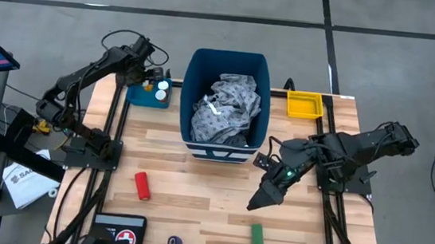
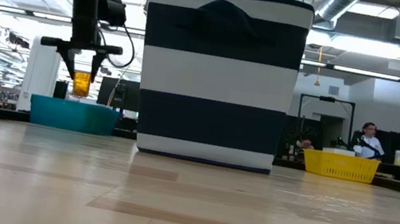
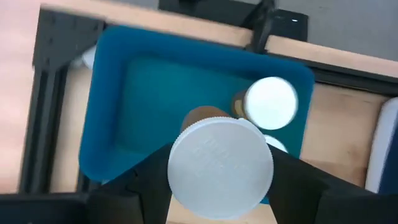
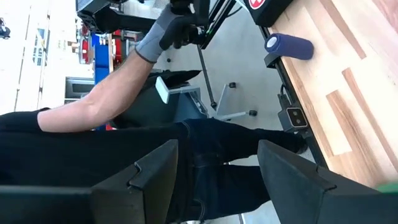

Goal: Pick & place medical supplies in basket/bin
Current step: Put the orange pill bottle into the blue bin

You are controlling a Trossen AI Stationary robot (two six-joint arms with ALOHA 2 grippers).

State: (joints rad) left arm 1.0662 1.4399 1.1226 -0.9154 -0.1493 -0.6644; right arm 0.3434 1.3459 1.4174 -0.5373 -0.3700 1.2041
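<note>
The orange, white-capped plastic bottle (image 3: 221, 168), gripped by the left pincer (image 2: 85, 52) above the shallow teal tray (image 3: 149, 87), should go down beside the other two bottles; the right pincer (image 1: 262, 200) waits, fingers apart and empty.

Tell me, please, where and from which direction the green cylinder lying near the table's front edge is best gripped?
Grip the green cylinder across its middle, coming straight down from above. It lies flat on the table, its long axis running front to back, so the fingers would probably best close on its left and right flanks. The bare wood around it leaves room. The right gripper, open, hovers closest.
</note>
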